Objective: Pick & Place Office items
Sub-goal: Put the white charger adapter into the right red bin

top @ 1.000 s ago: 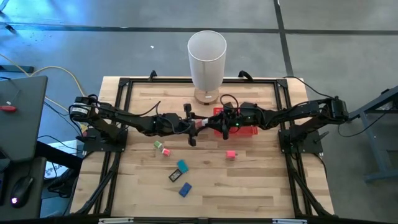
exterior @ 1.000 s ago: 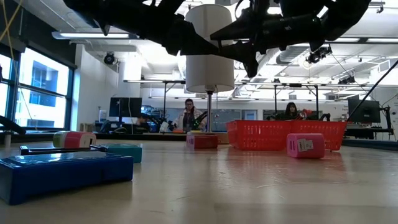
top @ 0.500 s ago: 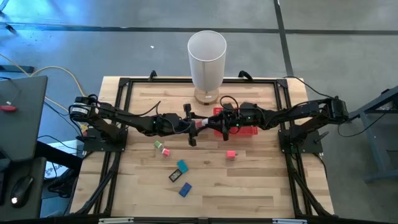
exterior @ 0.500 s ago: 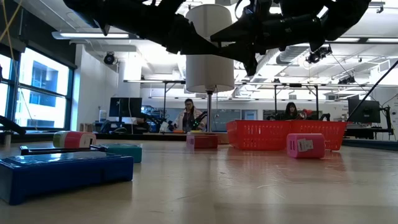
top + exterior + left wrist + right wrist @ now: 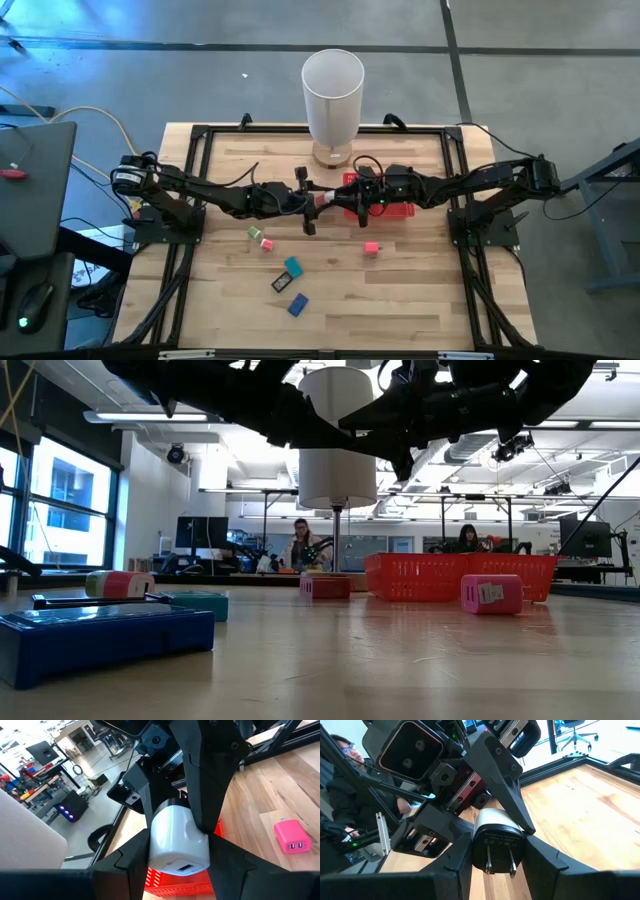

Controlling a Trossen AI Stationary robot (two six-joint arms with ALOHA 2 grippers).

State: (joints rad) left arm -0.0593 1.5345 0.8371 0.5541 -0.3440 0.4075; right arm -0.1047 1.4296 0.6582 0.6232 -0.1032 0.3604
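While both dark arms reach toward each other above the middle of the worktop [image 5: 400,290], they hold the same thing between them: a small white plug adapter with a black face and two metal pins [image 5: 496,839]. The left hand [image 5: 179,851] grips the white rounded body of the adapter from its two sides, and the right hand [image 5: 494,851] grips the black end with the pins, also from two sides. Both hands are therefore closed narrowly on this one piece, which hangs in the air just beside the near-left part of the red mesh tray [image 5: 400,210].

This tray stands a little behind the centre of the worktop, and the tall white cylinder [image 5: 332,95] stands at the middle of the far edge.

Other office items lie on the wood. A pink plug block [image 5: 371,248] lies in front of the tray, toward the near edge. A small green and white piece [image 5: 254,233] and a second small pink and white piece [image 5: 266,243] lie close together left of the centre. A teal block [image 5: 292,266], a black flat piece [image 5: 281,284] and a blue flat block [image 5: 298,305] lie in a loose row nearer the near edge.

In the low view, two people [image 5: 302,546] sit in the room behind the worktop.
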